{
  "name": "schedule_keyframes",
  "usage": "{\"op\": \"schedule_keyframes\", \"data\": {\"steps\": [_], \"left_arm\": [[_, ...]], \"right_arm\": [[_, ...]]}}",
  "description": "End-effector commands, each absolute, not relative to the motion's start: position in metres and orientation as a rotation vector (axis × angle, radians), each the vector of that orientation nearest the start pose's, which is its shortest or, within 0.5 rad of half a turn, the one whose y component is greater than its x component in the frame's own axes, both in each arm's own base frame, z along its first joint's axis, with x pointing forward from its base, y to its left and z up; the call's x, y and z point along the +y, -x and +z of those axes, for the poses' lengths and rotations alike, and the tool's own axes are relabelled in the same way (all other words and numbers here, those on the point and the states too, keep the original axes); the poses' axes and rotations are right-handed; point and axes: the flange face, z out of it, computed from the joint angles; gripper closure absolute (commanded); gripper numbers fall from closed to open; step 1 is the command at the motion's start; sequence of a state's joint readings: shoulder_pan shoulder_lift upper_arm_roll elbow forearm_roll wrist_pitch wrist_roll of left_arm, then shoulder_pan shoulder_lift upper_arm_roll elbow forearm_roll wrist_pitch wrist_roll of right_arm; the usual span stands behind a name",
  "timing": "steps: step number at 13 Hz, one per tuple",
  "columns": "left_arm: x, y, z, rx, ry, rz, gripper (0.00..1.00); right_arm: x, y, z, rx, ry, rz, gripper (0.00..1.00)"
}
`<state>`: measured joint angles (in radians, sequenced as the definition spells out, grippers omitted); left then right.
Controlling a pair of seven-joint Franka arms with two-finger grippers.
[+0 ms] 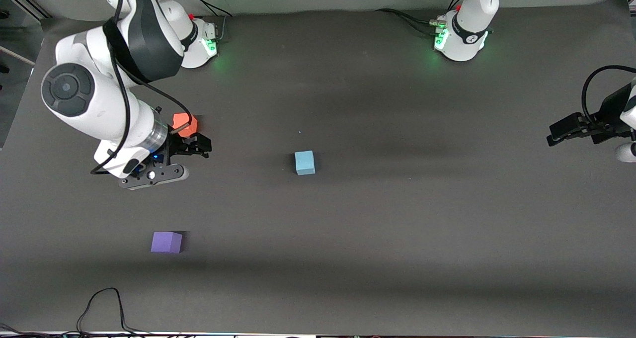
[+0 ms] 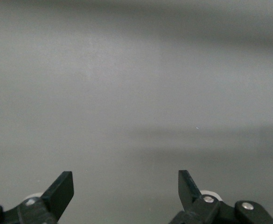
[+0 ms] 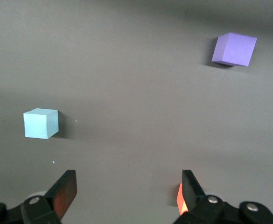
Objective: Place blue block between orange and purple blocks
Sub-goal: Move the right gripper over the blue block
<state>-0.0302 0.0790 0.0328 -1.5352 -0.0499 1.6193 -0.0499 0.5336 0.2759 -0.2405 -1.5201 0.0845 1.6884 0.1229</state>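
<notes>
A light sky-blue colour is shown by the blue block (image 1: 304,162), a bright orange-red by the orange block (image 1: 186,125), and a violet by the purple block (image 1: 167,242). All three are plain, unpatterned. The table (image 1: 397,228) is covered in dark grey. The arms are finished in white, with black grippers.
</notes>
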Motion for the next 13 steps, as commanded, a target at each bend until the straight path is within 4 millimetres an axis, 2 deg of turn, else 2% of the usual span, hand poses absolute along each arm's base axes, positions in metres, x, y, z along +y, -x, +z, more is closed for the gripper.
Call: {"op": "schedule_keyframes", "data": {"steps": [1,3,5,7,8,9,11,13], "left_arm": [[-0.005,-0.574,0.606,-0.056,3.175,-0.004,0.0],[-0.004,-0.573,0.606,-0.058,3.176,-0.006,0.0],[-0.007,-0.573,0.605,-0.049,3.176,-0.001,0.0],[-0.006,-0.573,0.605,-0.051,3.176,0.001,0.0],[-0.001,-0.573,0.605,-0.065,3.176,-0.002,0.0],[-0.006,-0.573,0.605,-0.051,3.177,0.001,0.0],[-0.006,-0.574,0.605,-0.049,3.176,-0.001,0.0],[-0.007,-0.573,0.605,-0.049,3.177,0.001,0.0]], "right_arm": [[0.219,-0.604,0.478,-0.218,3.104,0.17,0.0],[0.228,-0.604,0.473,-0.184,3.018,0.2,0.0],[0.238,-0.61,0.444,-0.181,3.019,0.191,0.0],[0.278,-0.595,0.437,-0.199,3.026,0.162,0.0],[0.285,-0.591,0.432,-0.122,3.048,0.172,0.0],[0.294,-0.583,0.421,-0.117,3.051,0.184,0.0],[0.308,-0.579,0.419,-0.133,3.046,0.145,0.0],[0.337,-0.565,0.417,-0.057,3.054,0.131,0.0]]}}
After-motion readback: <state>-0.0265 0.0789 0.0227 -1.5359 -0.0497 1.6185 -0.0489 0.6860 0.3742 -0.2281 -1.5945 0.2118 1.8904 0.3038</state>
